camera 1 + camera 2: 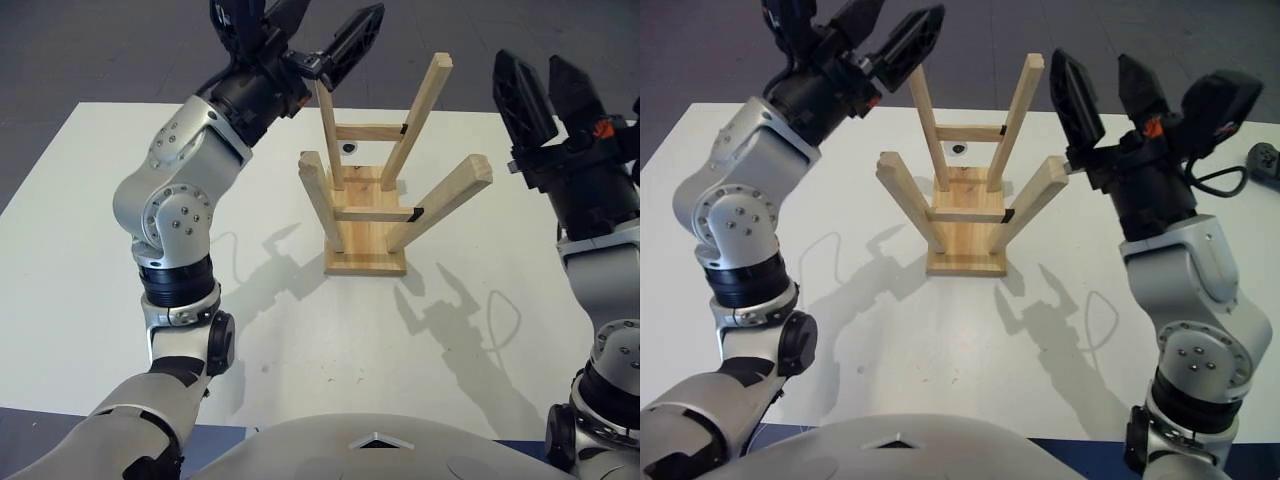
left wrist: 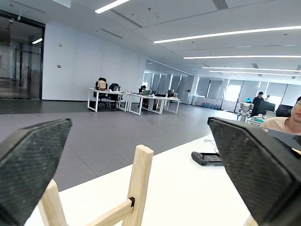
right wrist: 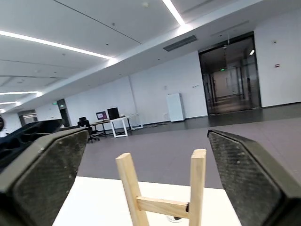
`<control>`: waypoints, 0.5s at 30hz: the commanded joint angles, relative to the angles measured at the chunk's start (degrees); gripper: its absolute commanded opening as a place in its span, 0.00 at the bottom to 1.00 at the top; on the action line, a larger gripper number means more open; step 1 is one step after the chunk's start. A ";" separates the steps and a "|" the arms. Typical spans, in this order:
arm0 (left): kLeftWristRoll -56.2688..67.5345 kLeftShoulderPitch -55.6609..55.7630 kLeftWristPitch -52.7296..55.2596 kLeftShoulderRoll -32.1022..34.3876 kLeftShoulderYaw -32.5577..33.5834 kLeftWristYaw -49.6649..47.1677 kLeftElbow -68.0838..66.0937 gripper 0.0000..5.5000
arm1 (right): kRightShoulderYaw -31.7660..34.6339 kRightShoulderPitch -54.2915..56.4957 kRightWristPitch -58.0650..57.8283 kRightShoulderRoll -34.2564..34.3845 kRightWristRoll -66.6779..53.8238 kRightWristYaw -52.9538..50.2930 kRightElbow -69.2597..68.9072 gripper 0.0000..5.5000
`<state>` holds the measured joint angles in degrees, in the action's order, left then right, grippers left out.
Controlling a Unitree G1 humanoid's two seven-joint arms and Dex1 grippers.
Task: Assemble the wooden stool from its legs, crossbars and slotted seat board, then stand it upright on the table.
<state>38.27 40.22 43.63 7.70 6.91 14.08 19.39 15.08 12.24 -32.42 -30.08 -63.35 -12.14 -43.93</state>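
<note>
**On the white table: stool built, not yet righted**

Mid-table point(image 1: 60, 200), the wooden stool point(image 1: 365, 240) sits upside down. Its seat board point(image 1: 365, 262) lies flat on the surface, and the four legs point(image 1: 425, 110) point up and splay outward. Crossbars point(image 1: 372, 213) are seated between leg pairs. Assembly looks complete, though joint tightness cannot be judged. What is left is turning the stool onto its feet.

Left gripper point(image 1: 905, 12) hovers by the top of the far left leg, jaws wide apart and holding nothing. Right gripper point(image 1: 1095, 65), likewise spread and empty, hangs just right of the stool, near the right-hand legs.
</note>
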 commanded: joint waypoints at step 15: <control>4.79 -7.12 5.84 -3.14 -1.81 -7.67 6.33 0.40 | -6.35 3.19 -8.05 2.71 9.97 -6.52 -0.58 0.30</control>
<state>43.46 32.26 50.02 4.52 4.99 6.85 26.67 8.41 13.60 -39.71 -27.75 -53.41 -18.69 -44.19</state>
